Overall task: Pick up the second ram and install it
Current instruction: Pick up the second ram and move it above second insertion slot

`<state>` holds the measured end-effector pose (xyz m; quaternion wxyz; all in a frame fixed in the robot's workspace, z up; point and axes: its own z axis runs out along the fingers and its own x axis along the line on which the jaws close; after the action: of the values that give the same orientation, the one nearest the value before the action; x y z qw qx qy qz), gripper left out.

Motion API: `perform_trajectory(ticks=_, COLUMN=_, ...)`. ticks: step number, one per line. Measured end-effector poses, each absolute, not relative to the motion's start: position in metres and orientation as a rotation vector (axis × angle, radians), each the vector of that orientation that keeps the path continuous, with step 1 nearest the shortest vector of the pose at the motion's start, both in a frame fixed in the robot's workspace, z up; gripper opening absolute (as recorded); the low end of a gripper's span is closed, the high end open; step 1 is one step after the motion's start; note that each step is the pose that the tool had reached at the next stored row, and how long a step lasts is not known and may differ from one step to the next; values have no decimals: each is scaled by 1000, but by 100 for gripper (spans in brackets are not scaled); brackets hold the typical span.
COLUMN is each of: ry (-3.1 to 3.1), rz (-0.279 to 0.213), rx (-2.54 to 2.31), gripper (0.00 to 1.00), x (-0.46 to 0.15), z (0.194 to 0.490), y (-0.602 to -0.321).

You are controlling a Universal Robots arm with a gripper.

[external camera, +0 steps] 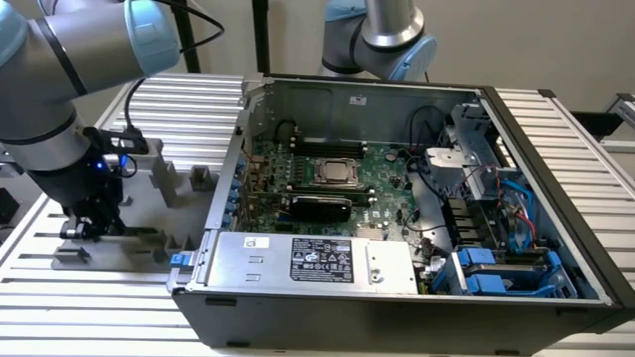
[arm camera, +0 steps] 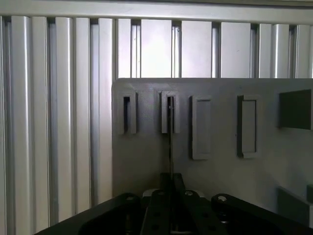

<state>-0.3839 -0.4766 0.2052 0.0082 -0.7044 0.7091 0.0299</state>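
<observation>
Fingers (arm camera: 172, 182) pinch the second ram (arm camera: 170, 142) at six o'clock of its slotted block (arm camera: 170, 94); tilting could snag it.

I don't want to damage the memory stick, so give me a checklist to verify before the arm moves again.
1. Gripper closed on the second ram: ok, its fingertips appear to pinch the thin edge.
2. Stick lined up with its holder: ok, it runs in line with the narrow slot.
3. Stick free of the holder: cannot tell, the wrist view looks along its edge.
4. Computer case open: ok, the motherboard is exposed.
5. Latches on the memory sockets open: cannot tell, too small.
</observation>
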Motion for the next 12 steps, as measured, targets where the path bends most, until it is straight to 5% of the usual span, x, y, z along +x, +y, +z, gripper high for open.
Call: perform_trajectory(ticks=12, ry=2216, rz=93, rx=-2202, gripper=0, x=-384, z=236, y=-476)
